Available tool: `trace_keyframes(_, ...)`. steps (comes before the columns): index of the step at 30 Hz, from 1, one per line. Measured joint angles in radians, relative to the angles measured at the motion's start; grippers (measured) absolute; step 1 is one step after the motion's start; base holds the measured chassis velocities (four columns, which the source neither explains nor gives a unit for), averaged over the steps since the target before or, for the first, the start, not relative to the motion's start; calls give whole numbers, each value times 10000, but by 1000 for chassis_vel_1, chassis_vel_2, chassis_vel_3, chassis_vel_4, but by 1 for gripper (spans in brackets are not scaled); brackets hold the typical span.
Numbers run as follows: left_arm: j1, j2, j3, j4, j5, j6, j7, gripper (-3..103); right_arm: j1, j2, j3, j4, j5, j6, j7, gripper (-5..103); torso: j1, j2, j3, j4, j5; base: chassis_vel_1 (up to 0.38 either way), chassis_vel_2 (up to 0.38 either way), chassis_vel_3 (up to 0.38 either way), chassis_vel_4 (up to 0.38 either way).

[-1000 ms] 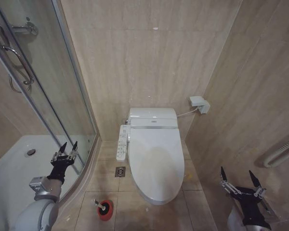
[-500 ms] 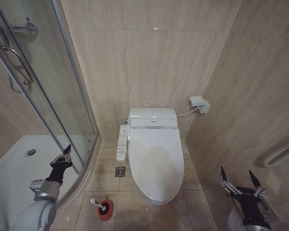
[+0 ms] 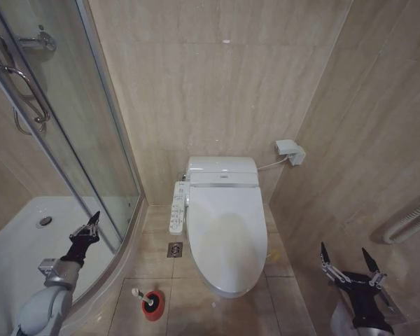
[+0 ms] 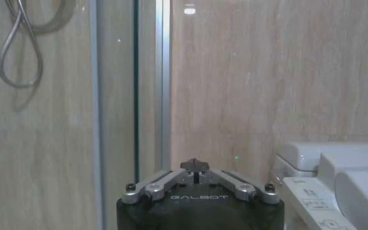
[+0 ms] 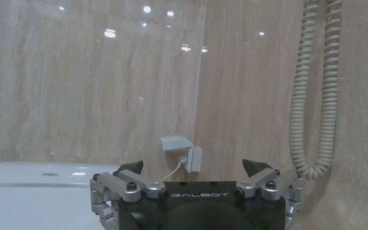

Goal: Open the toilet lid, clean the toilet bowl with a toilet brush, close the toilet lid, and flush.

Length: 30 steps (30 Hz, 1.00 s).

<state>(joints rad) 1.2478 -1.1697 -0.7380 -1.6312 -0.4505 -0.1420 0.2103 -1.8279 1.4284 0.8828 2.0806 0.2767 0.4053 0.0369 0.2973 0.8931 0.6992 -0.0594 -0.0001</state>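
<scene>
Lid (image 3: 226, 231) down on the toilet. Left gripper (image 3: 91, 226) raised beside the shower glass (image 3: 70, 140), jaws closed. Right gripper (image 3: 348, 264) parked low right, jaws open.

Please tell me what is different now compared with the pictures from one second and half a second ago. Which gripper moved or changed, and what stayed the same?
The left gripper, open a second ago, has shut its fingers on nothing and drawn slightly down and to the robot's left, in front of the shower glass. The right gripper stayed open and parked low on the right. The toilet lid stays closed, and the toilet brush remains in its red holder on the floor.
</scene>
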Motion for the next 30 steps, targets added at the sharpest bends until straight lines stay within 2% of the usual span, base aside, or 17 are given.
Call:
trace_keyframes(9,-293,-105,321,38,-28,-141,-162,0,0,0,0,0,0,0,0,100,-1,0,0,0,2,0,0,0,0)
trace_keyframes(20,-1120,490,422,715,-440,-145,-24,0,0,0,0,0,0,0,0,100,0,0,0,-1,1,0,0,0,0)
trace_keyframes(30,-1051,459,514,702,-479,-132,34,0,0,0,0,0,0,0,0,100,0,0,-1,0,1,0,0,0,0)
